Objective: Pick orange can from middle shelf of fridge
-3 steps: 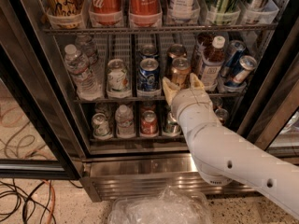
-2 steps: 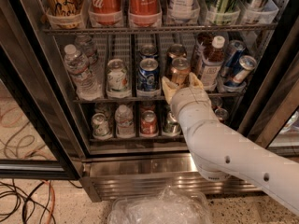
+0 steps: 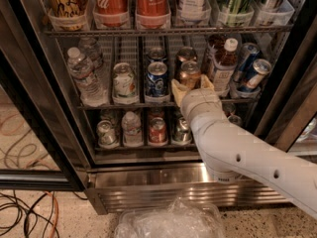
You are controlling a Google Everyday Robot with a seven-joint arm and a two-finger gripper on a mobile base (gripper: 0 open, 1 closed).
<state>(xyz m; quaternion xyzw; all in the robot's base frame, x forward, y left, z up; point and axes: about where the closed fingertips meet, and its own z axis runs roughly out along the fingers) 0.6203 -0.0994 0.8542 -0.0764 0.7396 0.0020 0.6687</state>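
Observation:
The fridge [image 3: 34,108] stands open in front of me. On its middle shelf [image 3: 129,104] an orange can [image 3: 189,72] stands in the fourth lane from the left, with a second copper can [image 3: 186,54] behind it. My gripper [image 3: 192,87], on a white arm reaching in from the lower right, is at this can's lower half. Its tan fingers [image 3: 178,90] are open at both sides of the can, which still stands on the rack. A blue can [image 3: 157,79] and a white-and-green can [image 3: 123,82] stand to its left.
Water bottles [image 3: 83,73] stand at the left of the middle shelf, with a brown bottle [image 3: 224,66] and tilted blue cans [image 3: 253,73] at the right. Red Coca-Cola bottles [image 3: 151,1] and other drinks fill the rack above. Small cans [image 3: 157,130] line the rack below. Crumpled plastic [image 3: 171,222] and cables [image 3: 29,212] lie on the floor.

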